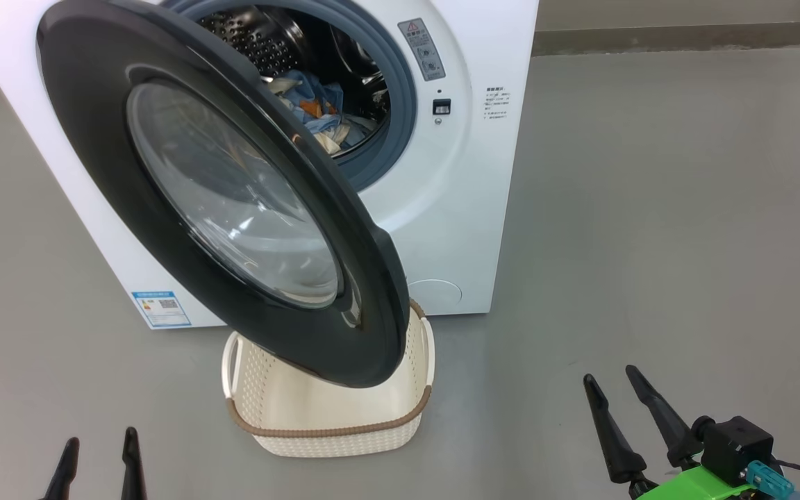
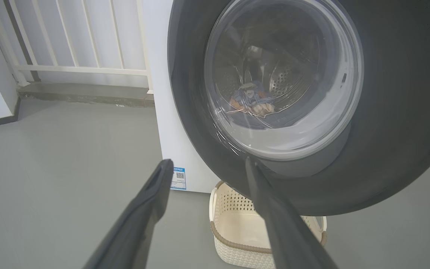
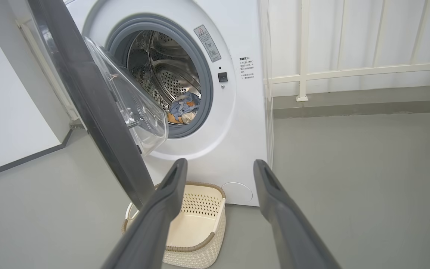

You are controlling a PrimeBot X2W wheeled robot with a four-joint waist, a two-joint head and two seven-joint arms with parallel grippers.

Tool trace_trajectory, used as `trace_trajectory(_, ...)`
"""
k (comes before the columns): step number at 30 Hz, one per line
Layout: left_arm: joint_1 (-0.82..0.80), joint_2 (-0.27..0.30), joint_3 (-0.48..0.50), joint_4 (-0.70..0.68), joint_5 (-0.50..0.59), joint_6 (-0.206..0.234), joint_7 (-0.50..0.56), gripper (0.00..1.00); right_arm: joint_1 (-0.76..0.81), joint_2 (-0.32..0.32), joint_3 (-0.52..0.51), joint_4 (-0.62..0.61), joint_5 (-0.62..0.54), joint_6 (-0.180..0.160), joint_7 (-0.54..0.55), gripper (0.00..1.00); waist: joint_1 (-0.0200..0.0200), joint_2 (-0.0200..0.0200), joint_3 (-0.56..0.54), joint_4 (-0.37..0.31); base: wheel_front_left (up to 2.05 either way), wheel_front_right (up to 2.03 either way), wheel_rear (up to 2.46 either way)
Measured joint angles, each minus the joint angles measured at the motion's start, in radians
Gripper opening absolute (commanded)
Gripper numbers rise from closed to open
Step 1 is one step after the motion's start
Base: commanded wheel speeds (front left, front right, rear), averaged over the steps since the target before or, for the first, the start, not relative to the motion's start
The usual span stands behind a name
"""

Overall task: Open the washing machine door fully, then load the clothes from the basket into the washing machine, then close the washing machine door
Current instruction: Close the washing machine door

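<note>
The white washing machine (image 1: 455, 208) stands ahead with its black washing machine door (image 1: 94, 139) swung partway out over the basket (image 1: 330, 423). The clothes (image 1: 313, 111), blue with orange and beige, lie inside the steel drum. In the right wrist view the clothes (image 3: 183, 108) show through the opening beside the door (image 3: 88, 112). The cream basket (image 3: 196, 224) with its brown rim looks empty. My left gripper (image 1: 98, 444) is open at the lower left, short of the door (image 2: 386, 112). My right gripper (image 1: 609, 373) is open over bare floor at the right, holding nothing.
Grey floor (image 1: 650, 243) spreads to the right of the machine. A white railing (image 3: 349, 71) on a raised grey kerb runs behind it. A white wall (image 3: 9, 130) stands to the left in the right wrist view. A blue label (image 1: 162, 309) marks the machine's lower left corner.
</note>
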Motion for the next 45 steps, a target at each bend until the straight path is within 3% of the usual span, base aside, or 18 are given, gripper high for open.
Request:
trace_trajectory(1,0.000,0.000,0.002,0.000,0.000,-0.003,0.000,1.00,0.000,0.000,0.000,0.002,0.000,0.000,0.000,0.00,0.0000,0.0000,0.000,0.001,0.00,0.00,0.00)
trace_trajectory(23,0.000,-0.004,-0.005,0.005,0.006,-0.004,0.000,1.00,-0.003,0.001,0.008,0.006,0.000,0.000,0.000,0.00,0.0000,0.0000,0.003,0.023,0.00,0.00,0.00)
trace_trajectory(31,0.000,-0.004,-0.009,0.005,0.005,-0.003,0.000,1.00,-0.074,0.005,0.034,-0.126,0.002,0.000,0.000,0.00,0.0000,0.0000,0.008,0.025,0.00,0.00,0.00)
trace_trajectory(33,0.000,-0.004,-0.011,0.005,0.005,-0.003,0.000,1.00,-0.145,0.005,0.060,-0.191,0.002,0.000,0.000,0.00,0.0000,0.0000,0.010,0.026,0.00,0.00,0.00)
trace_trajectory(35,-0.004,-0.004,-0.031,0.006,0.005,-0.003,0.000,1.00,-0.293,0.015,0.164,-0.265,0.003,0.000,-0.003,0.00,0.0000,0.0000,0.012,0.043,0.00,0.00,0.00)
trace_trajectory(37,-0.007,-0.004,-0.041,0.009,0.004,-0.003,0.000,1.00,-0.335,0.021,0.215,-0.271,0.009,0.000,-0.003,0.00,0.0000,0.0000,0.012,0.054,0.00,0.00,0.00)
trace_trajectory(39,-0.010,-0.004,-0.055,0.014,-0.003,-0.003,0.000,1.00,-0.378,0.024,0.309,-0.239,0.012,0.000,-0.003,0.00,0.0000,0.0000,0.014,0.073,0.00,0.00,0.00)
trace_trajectory(45,-0.027,-0.004,-0.096,0.015,-0.010,-0.003,0.000,1.00,-0.384,0.027,0.436,-0.093,0.060,0.000,-0.003,0.00,0.0000,0.0000,0.026,0.118,0.00,0.00,0.00)
